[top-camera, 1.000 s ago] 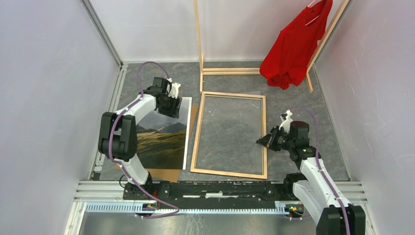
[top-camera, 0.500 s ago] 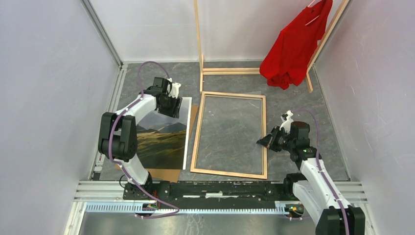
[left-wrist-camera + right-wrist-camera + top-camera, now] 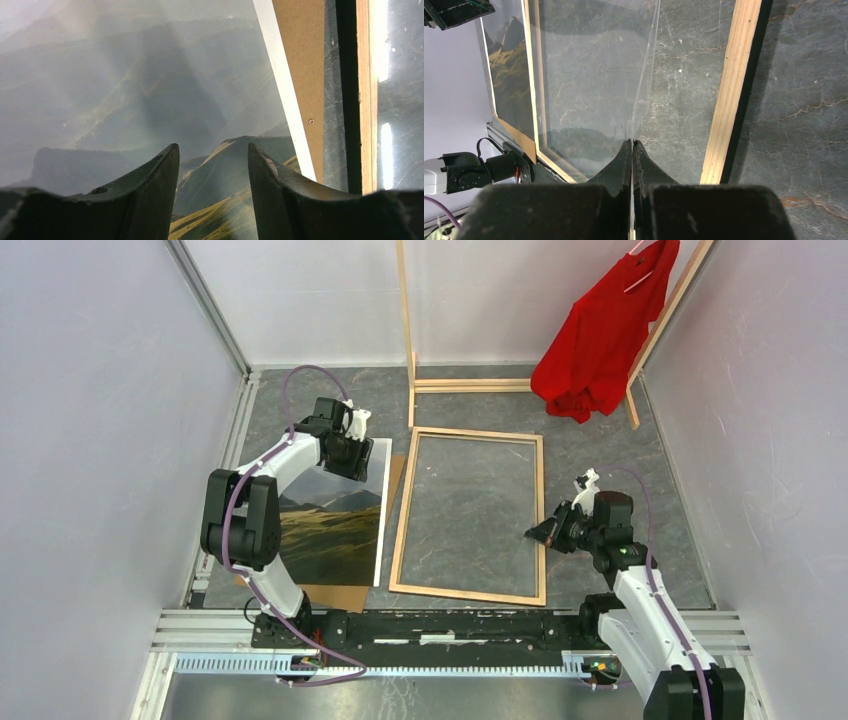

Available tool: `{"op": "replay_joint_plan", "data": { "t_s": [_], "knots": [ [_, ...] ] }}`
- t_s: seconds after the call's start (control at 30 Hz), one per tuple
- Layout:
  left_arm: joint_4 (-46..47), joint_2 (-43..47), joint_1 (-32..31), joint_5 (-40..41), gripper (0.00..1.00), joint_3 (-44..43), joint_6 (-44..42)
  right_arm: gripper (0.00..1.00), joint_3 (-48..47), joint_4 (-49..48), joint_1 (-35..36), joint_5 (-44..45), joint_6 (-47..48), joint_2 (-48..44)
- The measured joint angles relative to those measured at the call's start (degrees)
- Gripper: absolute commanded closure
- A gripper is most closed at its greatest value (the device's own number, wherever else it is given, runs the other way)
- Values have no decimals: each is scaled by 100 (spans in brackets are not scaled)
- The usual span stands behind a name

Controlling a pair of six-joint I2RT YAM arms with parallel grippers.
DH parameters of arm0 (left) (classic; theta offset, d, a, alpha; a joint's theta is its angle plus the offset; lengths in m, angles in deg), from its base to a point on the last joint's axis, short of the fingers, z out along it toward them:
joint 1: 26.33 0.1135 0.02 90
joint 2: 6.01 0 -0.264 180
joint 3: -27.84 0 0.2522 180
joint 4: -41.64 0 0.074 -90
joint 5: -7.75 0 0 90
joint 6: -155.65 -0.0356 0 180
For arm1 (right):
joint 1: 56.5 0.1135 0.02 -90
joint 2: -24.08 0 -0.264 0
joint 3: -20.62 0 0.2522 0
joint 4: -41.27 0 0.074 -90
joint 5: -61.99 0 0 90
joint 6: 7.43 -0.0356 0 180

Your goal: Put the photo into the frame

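Note:
The photo (image 3: 335, 525) of green hills lies face up at the left on a brown backing board (image 3: 335, 596). My left gripper (image 3: 350, 462) hovers low over the photo's far end, open, with nothing between its fingers; in the left wrist view the photo (image 3: 125, 90) fills the space under the gripper (image 3: 213, 150). The frame (image 3: 400, 520) lies flat in the middle, wood side up. My right gripper (image 3: 536, 531) sits at its right rail (image 3: 729, 100), shut on the edge of a clear sheet (image 3: 644, 85) that is lifted over the frame opening.
A wooden clothes rack (image 3: 408, 330) with a red shirt (image 3: 600, 335) stands at the back right. Walls close in both sides. The backing board (image 3: 300, 60) pokes out between the photo and the frame's left rail (image 3: 366, 100).
My right arm has drawn slightly toward the near edge with the clear sheet still pinched. The left arm has not moved.

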Motion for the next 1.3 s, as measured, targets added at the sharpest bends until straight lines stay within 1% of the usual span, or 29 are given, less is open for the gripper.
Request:
{"op": "replay_joint_plan", "data": {
  "t_s": [0.63,1.3],
  "knots": [
    [15,9,-103,28,40,98,0,100,284,-55,-39,11,-96,-131],
    [44,48,-254,262,40,256,-2,100,468,-319,-105,286,-374,-249]
  ]
}}
